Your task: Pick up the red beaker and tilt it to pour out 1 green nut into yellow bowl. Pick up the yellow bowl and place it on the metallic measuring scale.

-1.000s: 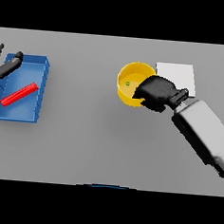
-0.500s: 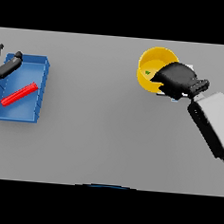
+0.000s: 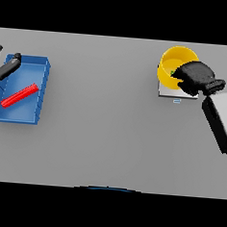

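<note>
The yellow bowl (image 3: 173,63) sits over the metallic measuring scale (image 3: 168,91) at the far right, with a green nut (image 3: 172,72) inside it. My right hand (image 3: 197,78) is curled round the bowl's near right rim. Whether the bowl rests on the scale or hangs just above it I cannot tell. The red beaker (image 3: 19,95) lies on its side in the blue tray (image 3: 40,93) at the far left. My left hand (image 3: 5,67) shows at the left edge over the tray's far corner, fingers straight and holding nothing.
The scale is mostly covered by the bowl and hand; only its near left edge shows. My right forearm (image 3: 222,118) slants in from the right edge.
My right hand has carried the yellow bowl to the right and further away, from beside the scale to over it. The left hand and the beaker have not moved.
</note>
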You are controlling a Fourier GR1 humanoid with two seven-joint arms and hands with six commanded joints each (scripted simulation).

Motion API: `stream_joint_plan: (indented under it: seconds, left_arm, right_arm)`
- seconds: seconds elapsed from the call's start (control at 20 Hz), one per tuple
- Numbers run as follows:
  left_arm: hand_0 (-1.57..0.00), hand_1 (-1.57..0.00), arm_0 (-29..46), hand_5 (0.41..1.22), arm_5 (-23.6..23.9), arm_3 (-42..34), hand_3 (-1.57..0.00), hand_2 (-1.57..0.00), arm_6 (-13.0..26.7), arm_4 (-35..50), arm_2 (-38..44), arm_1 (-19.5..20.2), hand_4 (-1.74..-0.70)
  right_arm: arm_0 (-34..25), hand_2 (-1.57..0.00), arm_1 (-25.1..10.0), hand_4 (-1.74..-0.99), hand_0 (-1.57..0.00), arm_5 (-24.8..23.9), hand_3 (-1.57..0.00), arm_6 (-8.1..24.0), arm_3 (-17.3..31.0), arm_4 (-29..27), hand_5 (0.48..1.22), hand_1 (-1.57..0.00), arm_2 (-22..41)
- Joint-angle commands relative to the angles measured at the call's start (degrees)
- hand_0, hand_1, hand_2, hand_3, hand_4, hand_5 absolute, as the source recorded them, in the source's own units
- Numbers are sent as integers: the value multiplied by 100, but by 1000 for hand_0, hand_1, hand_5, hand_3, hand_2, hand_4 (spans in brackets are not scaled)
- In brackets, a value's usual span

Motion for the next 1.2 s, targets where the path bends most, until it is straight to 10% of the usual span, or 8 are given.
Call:
stream_joint_plan:
  seconds: [0.0,0.6,0.7,0.9,1.15]
  left_arm:
    - [1,1,32,717,-7,3,1,1,-8,28,10,0,-722]
    - [1,1,-53,715,-16,70,1,1,84,-9,-30,-79,-727]
    - [1,1,-80,720,-30,124,1,1,83,12,-16,-122,-730]
    - [1,1,-90,723,-68,153,1,1,5,-2,-25,-146,-729]
    - [1,1,-49,703,-71,154,1,1,-1,13,-6,-107,-722]
  right_arm:
    - [-93,-1474,31,-1741,-1571,-52,-1235,-17,221,27,1221,-1571,-33]
    - [-266,-1385,303,-1741,-1397,-1,-1363,-226,1291,-40,1221,-1571,-339]
    - [-348,-1330,318,-1701,-1128,40,-1057,-245,1369,-49,1221,-1322,-420]
    - [-358,-799,313,-1563,-461,232,-669,-110,1404,-111,971,-703,-478]
    - [-420,-375,231,-1469,-150,251,-449,-405,1421,5,842,-243,-326]
